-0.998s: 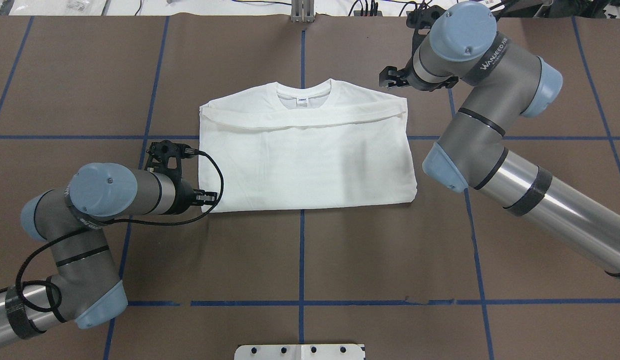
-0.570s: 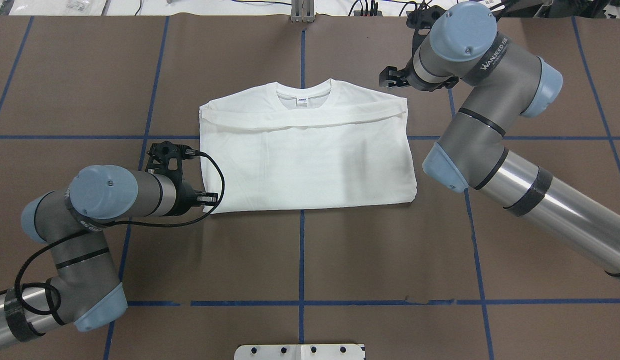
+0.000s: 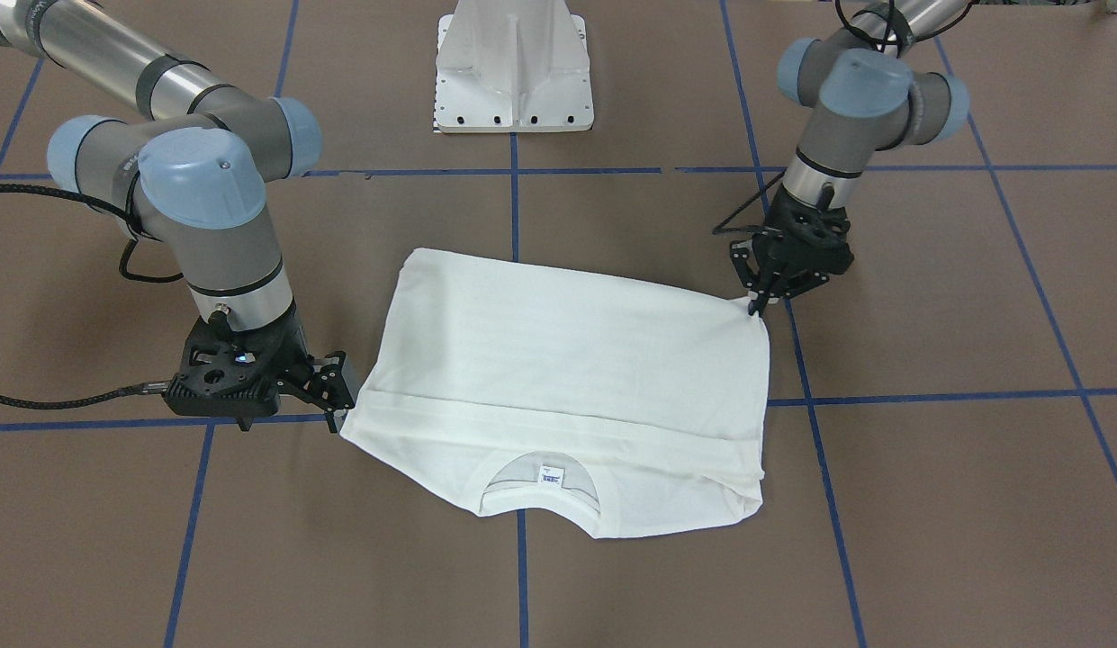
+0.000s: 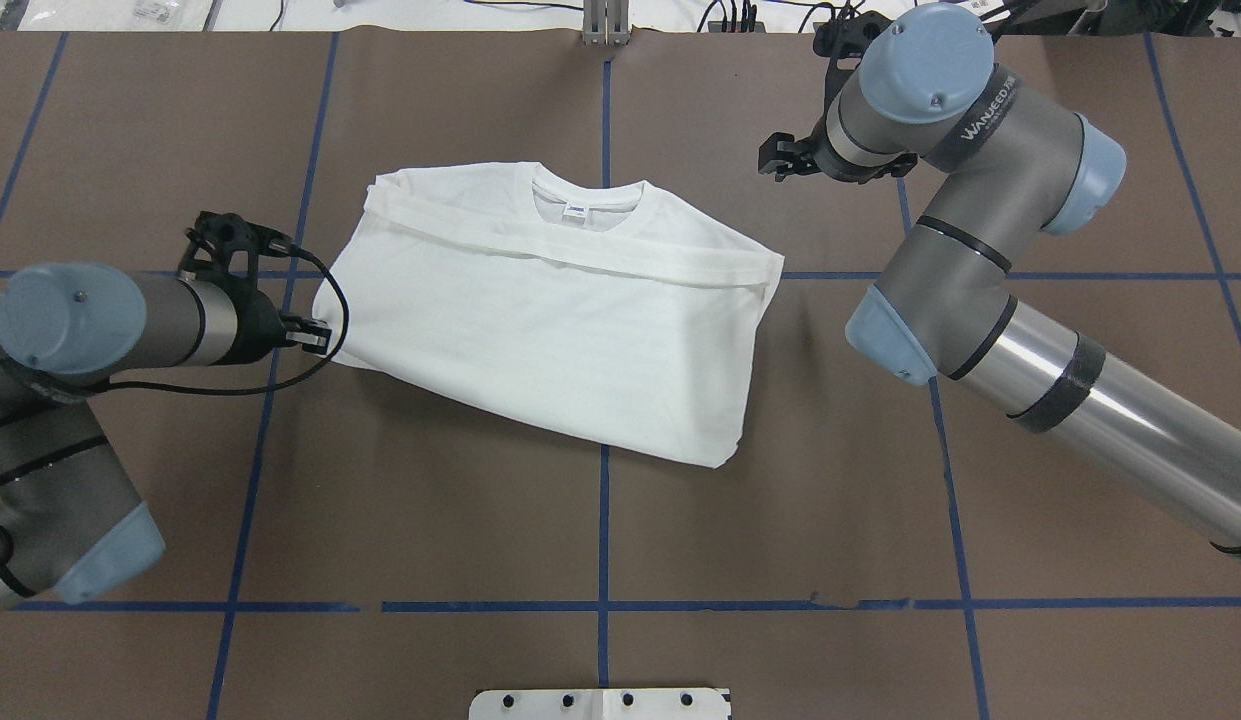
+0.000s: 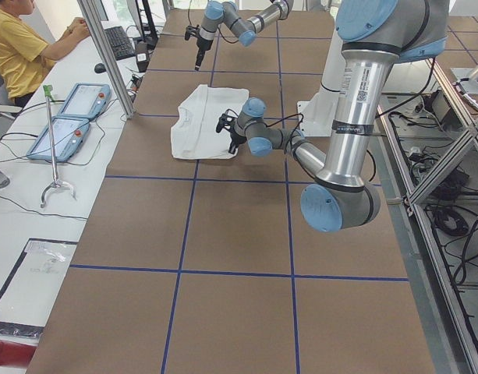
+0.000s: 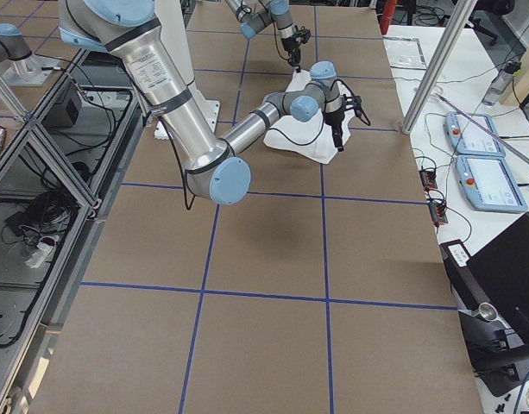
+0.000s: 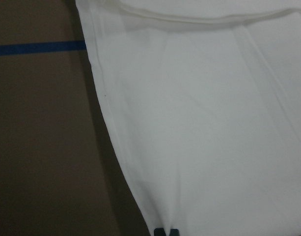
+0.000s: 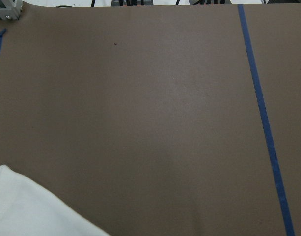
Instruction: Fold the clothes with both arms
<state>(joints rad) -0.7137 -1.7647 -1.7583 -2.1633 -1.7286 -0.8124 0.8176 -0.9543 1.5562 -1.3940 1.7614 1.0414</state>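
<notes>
The white T-shirt (image 4: 550, 330) lies folded and askew on the brown table, its ribbed collar (image 4: 580, 205) and small tag on the far side. Small printed text shows on the tag. My left gripper (image 4: 318, 336) is shut on the shirt's near left corner, and the left wrist view shows cloth (image 7: 214, 123) running into its fingertips (image 7: 166, 232). In the front-facing view that gripper (image 3: 754, 304) pinches the corner of the shirt (image 3: 567, 360). My right gripper (image 4: 770, 160) hovers open beyond the shirt's far right corner, holding nothing. Only a scrap of shirt (image 8: 22, 206) appears in the right wrist view.
Blue tape lines (image 4: 605, 520) divide the brown table into squares. The white pedestal base (image 3: 515, 72) stands at the robot's edge. A metal post (image 4: 605, 25) rises at the far edge. Beside the table, a seated person (image 5: 12, 47) and two tablets (image 5: 67, 125) occupy a white bench.
My left gripper has dragged the shirt's near left corner leftward and farther from the robot. The whole shirt slid left and turned askew. The right arm stayed put.
</notes>
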